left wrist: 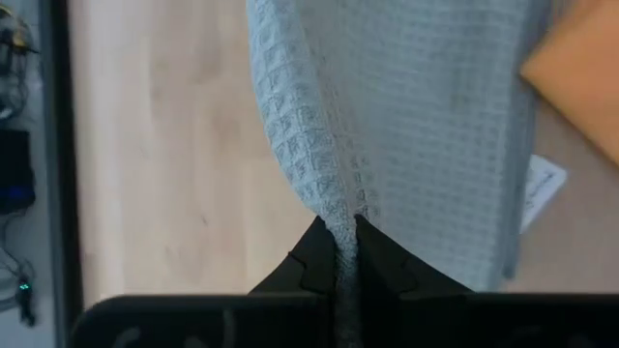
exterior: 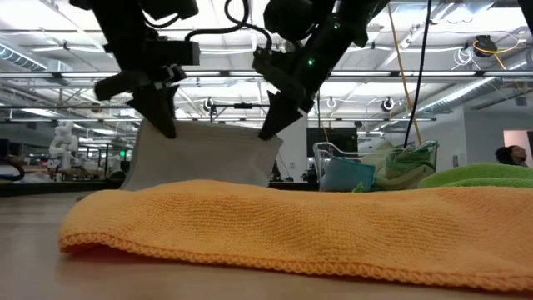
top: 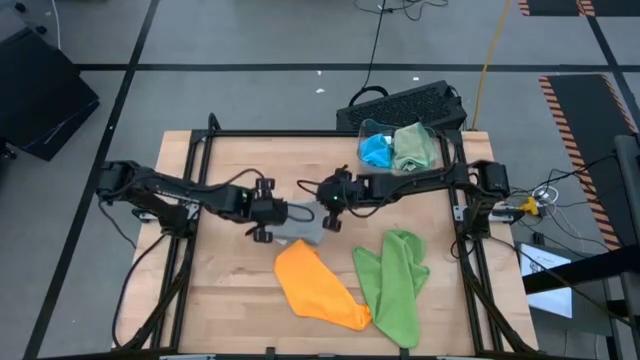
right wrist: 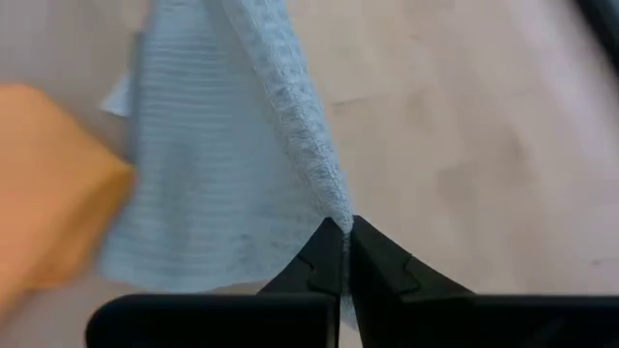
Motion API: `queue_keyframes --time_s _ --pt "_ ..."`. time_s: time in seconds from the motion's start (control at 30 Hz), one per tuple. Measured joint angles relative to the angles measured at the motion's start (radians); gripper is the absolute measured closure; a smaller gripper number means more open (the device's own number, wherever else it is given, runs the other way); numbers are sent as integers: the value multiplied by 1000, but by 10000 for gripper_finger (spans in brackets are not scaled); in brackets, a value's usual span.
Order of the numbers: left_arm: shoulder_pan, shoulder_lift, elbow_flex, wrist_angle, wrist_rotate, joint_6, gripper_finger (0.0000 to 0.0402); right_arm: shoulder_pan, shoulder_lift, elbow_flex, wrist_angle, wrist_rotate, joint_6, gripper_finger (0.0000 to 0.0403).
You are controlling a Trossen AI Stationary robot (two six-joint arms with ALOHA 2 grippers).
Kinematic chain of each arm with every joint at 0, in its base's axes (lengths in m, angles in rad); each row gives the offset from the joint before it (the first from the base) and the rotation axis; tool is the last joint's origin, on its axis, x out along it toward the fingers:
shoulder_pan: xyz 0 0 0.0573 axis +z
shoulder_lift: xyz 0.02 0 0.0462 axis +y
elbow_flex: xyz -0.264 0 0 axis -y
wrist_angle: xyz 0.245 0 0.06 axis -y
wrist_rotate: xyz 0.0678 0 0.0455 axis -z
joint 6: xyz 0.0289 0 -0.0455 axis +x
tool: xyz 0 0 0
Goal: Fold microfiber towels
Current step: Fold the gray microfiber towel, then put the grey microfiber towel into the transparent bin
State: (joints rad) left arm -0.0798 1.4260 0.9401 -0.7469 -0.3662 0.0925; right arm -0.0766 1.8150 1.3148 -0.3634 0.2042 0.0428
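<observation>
Near the middle of the table (top: 230,290), both grippers hold up a grey towel (top: 297,228) between them. The left gripper (top: 268,215) pinches one upper corner; in its wrist view the dark fingers (left wrist: 314,259) are pressed together on a bunched edge of the waffle-textured cloth. The right gripper (top: 330,205) pinches the other upper corner, and its fingers (right wrist: 382,261) likewise close tightly on the cloth's edge. In the low view the grey towel hangs as a flat sheet from the two grips, its lower edge hidden behind the orange towel (exterior: 316,229), so whether it touches the table cannot be told. A small white tag (left wrist: 540,188) shows at one side of the grey towel.

The orange towel (top: 315,287) lies crumpled on the table just in front of the grey one, its upper end beside the hanging cloth. A lime green towel (top: 393,280) lies to its right, spread in a loose folded shape, close to the orange one near their front ends. At the back right of the table, a clear bin (top: 440,150) holds a bright blue towel (top: 375,150) and a sage green towel (top: 413,147), side by side. A black keyboard (top: 405,103) lies just behind the bin.
</observation>
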Motion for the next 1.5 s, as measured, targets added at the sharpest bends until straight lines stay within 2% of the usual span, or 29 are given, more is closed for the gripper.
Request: queue_keyframes --time_s 0.1,0.2,0.27,0.37,0.57,0.67,0.83,1.03,1.13,1.23,1.37,1.5 --pt "65 -1 -5 37 -13 74 382 -23 -1 0 0 68 -86 399" --pt "137 5 -61 132 -2 152 382 -42 11 2 14 120 -160 399" --pt "164 7 -98 181 12 183 382 -46 21 0 21 119 -185 399" --pt "173 5 -105 172 13 191 382 -45 22 0 51 106 -164 399" --pt "84 -30 -85 153 21 97 382 -1 22 -4 58 101 -8 399" --pt "13 -28 -90 137 31 13 382 23 20 -46 132 47 55 399" --pt "-67 0 -124 179 28 -66 382 48 20 -138 215 16 152 399" --pt "-112 35 -179 267 80 -214 373 53 20 -234 363 -160 147 391" --pt "-121 38 -186 292 116 -274 345 53 20 -259 379 -175 194 364" --pt "-121 37 -183 356 171 -308 298 50 20 -264 381 -179 218 326" --pt "-116 29 -168 320 245 -371 228 44 16 -264 384 -282 218 277" --pt "-99 -9 -116 232 356 -452 169 43 -12 -264 374 -362 234 248"
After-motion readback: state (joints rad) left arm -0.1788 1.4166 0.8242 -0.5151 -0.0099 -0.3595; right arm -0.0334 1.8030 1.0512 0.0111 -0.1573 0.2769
